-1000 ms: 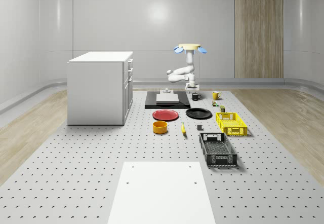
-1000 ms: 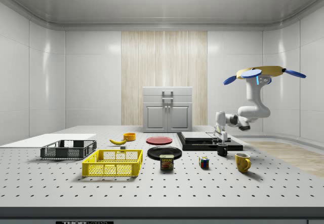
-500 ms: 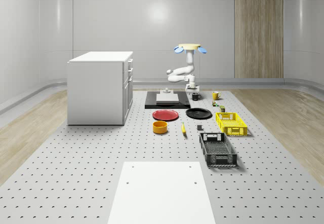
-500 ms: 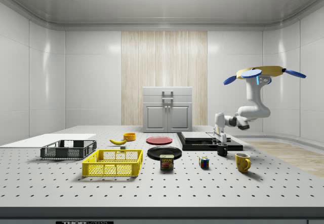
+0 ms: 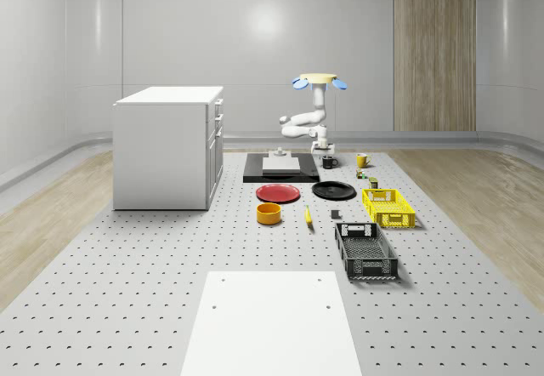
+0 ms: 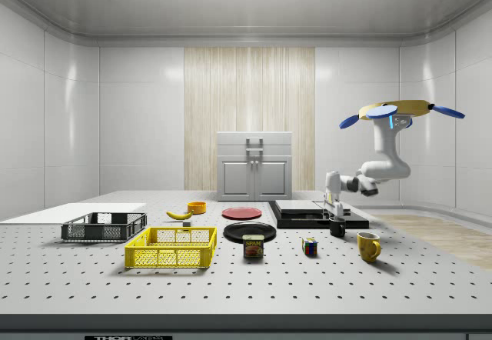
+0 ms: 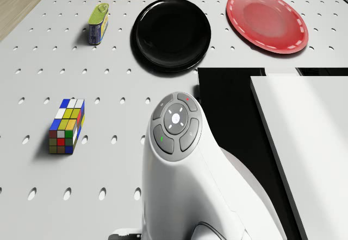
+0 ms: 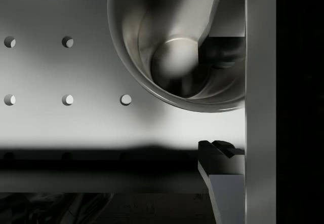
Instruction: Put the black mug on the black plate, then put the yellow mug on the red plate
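The black mug (image 5: 328, 162) stands on the table beside the black slab (image 5: 281, 168). My gripper (image 5: 325, 153) points down onto it. In the wrist view the mug (image 8: 147, 36) is seen from above: one finger reaches inside it, and the other finger (image 8: 218, 155) sits outside its wall with a gap showing, so the gripper (image 8: 221, 91) is open. The drone (image 5: 319, 79) hovers above the table's far end. The yellow mug (image 5: 362, 160) stands to the whole-scene view's right of the black mug. The black plate (image 5: 333, 190) and red plate (image 5: 279, 193) lie nearer, both bare.
A Rubik's cube (image 7: 67, 126) and a tin can (image 7: 98, 23) lie near the black plate (image 7: 173, 33). A yellow crate (image 5: 388, 207), a black crate (image 5: 365, 251), an orange bowl (image 5: 269, 213) and a banana (image 5: 308, 216) sit nearer. A white cabinet (image 5: 168, 146) stands at the whole-scene view's left.
The arm has dropped the gripper a little lower onto the black mug. The drone, mugs and plates have stayed where they were.
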Available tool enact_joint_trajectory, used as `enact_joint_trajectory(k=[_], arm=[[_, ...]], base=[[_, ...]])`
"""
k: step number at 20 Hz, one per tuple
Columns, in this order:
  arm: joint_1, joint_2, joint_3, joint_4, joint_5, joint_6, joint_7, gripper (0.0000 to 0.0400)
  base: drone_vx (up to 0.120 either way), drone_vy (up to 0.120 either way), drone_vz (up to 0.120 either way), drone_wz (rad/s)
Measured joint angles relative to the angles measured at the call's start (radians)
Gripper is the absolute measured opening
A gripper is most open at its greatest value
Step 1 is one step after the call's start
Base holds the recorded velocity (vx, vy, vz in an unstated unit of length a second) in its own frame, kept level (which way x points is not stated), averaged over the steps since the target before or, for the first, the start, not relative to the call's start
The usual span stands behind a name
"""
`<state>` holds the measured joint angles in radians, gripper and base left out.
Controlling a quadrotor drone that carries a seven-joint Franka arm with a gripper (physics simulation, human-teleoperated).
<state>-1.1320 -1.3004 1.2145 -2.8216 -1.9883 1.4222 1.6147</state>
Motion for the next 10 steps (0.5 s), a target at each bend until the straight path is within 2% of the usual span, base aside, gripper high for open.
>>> enact_joint_trajectory(k=[4,10], arm=[[-0.004,-0.011,0.003,0.001,0.005,0.01,0.003,0.0136],[-0.011,-0.026,0.006,0.003,0.013,0.024,0.008,0.0116]], base=[[0.0,0.0,0.0,0.0],[0.0,0.0,0.0,0.0]])
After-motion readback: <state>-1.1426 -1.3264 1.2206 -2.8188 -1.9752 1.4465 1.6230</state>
